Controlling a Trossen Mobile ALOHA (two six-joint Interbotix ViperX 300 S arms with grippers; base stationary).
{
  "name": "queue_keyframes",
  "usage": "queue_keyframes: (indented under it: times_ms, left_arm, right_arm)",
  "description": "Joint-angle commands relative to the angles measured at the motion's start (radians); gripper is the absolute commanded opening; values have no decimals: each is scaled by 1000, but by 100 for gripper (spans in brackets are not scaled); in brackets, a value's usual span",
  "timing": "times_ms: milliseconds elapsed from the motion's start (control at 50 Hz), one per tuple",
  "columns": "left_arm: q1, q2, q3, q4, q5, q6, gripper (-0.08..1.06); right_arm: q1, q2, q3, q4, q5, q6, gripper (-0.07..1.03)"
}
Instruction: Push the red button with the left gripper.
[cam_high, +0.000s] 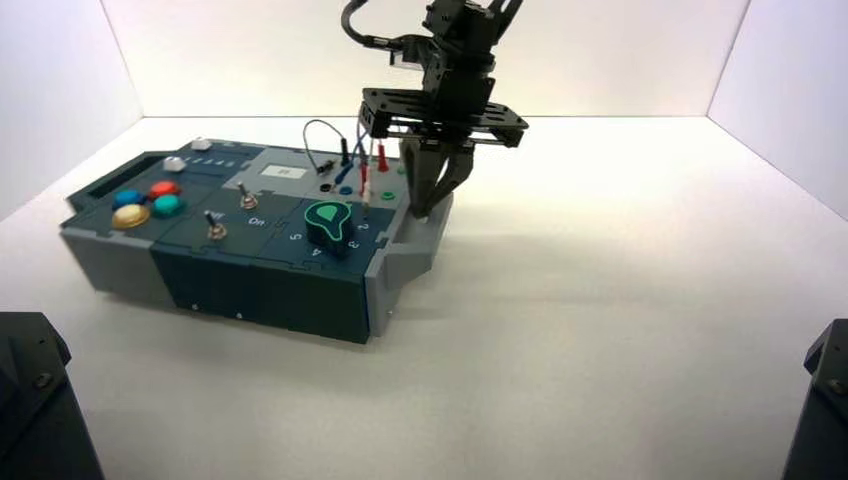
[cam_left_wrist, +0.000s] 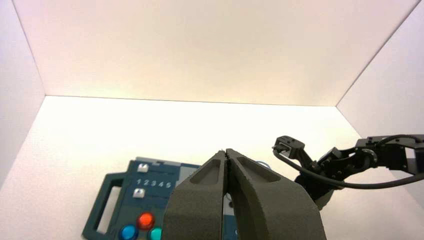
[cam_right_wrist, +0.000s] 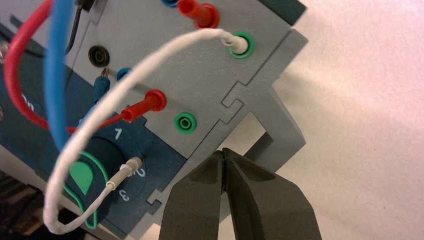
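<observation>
The red button (cam_high: 164, 188) sat near the left end of the box (cam_high: 262, 292), at the far side of a four-button cluster, with the blue button (cam_high: 128, 198), green button (cam_high: 168, 205) and yellow button (cam_high: 130, 216) close by. The step in hand, as I judged it, was pulling the box to the right with the right tool. A press of the button would have called for centring the joined tips above the red cap, then pressing straight down, gently; a slanted approach could have caught the blue or green one, or nudged the box along the desk (cam_high: 600, 350). Lifting straight off afterwards would have been wise.

The left tool was clenched, its fingers together with nothing between them, well apart from the button. The right tool (cam_right_wrist: 223, 150) was clenched and empty too, moving with its tips down inside the grey handle at the box's right end, beside the sockets and wires
</observation>
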Motion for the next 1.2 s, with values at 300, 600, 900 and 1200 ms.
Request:
queue_keyframes:
  times_ms: [300,600,900,1200]
  left_arm:
    - [3,23,-31,8,-6,17,-3]
    - [3,34,-38,9,-11,21,-3]
    - [3,38,-48,12,-11,26,-3]
    - [2,51,-48,12,-9,34,-3]
  right_arm:
    - [-64,-12,15,-94,138,23,-2]
    - [-67,-41,6,-149,218,34,-2]
    - [-67,-57,25,-158,244,35,-2]
    - [-91,-106,84,-161,247,38,-2]
